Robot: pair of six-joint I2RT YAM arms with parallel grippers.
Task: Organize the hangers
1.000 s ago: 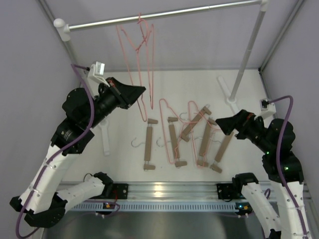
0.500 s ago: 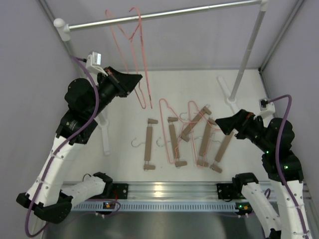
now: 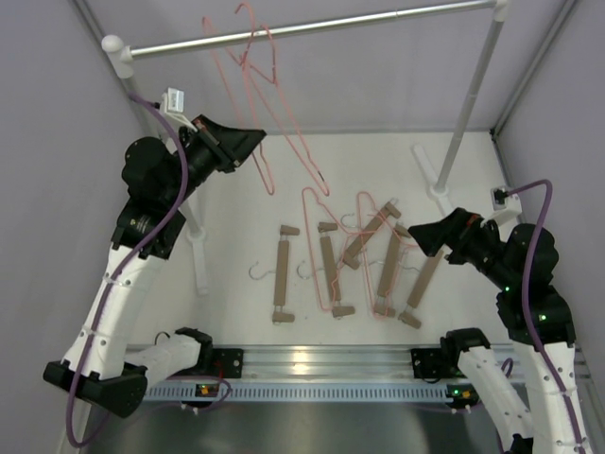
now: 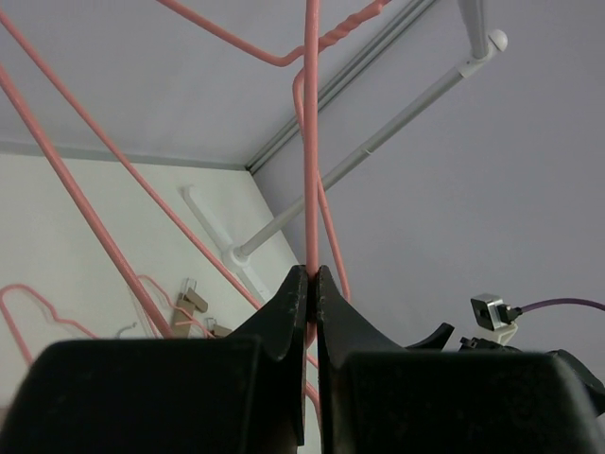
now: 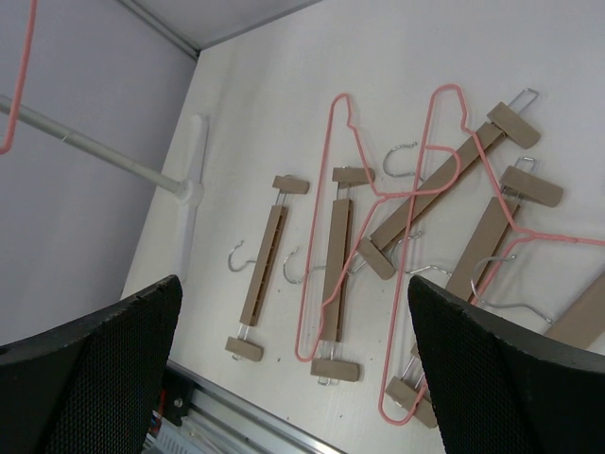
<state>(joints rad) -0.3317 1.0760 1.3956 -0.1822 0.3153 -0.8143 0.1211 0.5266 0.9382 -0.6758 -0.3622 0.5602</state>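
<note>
My left gripper [image 3: 257,142] is raised near the silver rail [image 3: 378,19] and is shut on the wire of a pink hanger [image 3: 267,184]. That hanger slants down to the right, and its top sits by the rail. In the left wrist view the left gripper [image 4: 312,272] has its jaws closed on the pink wire [image 4: 310,142]. On the table lie several tan wooden hangers [image 3: 282,272] and two pink hangers [image 3: 317,248]. My right gripper [image 3: 422,233] hovers open above their right end. The right wrist view shows the right gripper [image 5: 293,369] held wide over a wooden hanger [image 5: 263,265] and a pink hanger [image 5: 416,284].
White posts carry the rail: one at back left [image 3: 118,52], one at the right [image 3: 468,113] with its foot [image 3: 430,175] on the table. A metal track [image 3: 312,359] runs along the near edge. Grey walls close in both sides.
My left gripper has moved back toward the rail with the pink hanger. The lower end of the other pink hanger on the rail has swung out to the right. The right arm has not moved.
</note>
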